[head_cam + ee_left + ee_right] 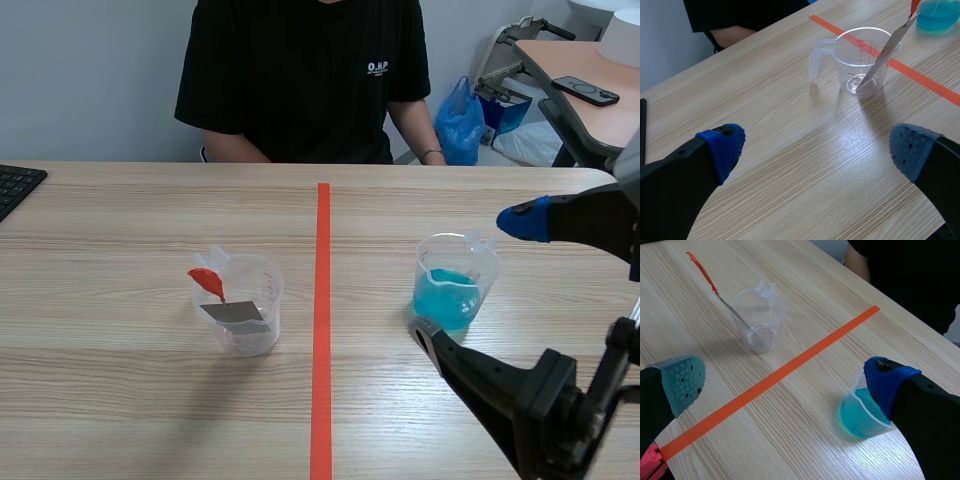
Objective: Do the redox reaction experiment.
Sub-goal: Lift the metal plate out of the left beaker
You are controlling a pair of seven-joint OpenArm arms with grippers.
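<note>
- Scene view: a clear measuring cup [262,290] stands left of centre, just left of the orange-red tape line [322,330]. A metal strip [232,311] with a red tip leans inside it.
- Scene view: the cup of blue liquid [450,295] stands right of centre. The right gripper [475,277] comes in from the lower right with its fingers spread wide, one on either side of this cup. Contact cannot be confirmed.
- Scene view: a person [300,80] sits at top centre, and a keyboard [15,185] lies at the left edge.
- Left wrist view: the left gripper [817,150] is spread open and holds nothing, over bare table [790,125]. The clear measuring cup stands well ahead of it, and the cup of blue liquid is beyond the tape line.
- Right wrist view: the right gripper's fingers are apart. The cup of blue liquid sits between them, just beside the blue-padded finger and partly hidden by it. The clear measuring cup is ahead, across the tape line.
</note>
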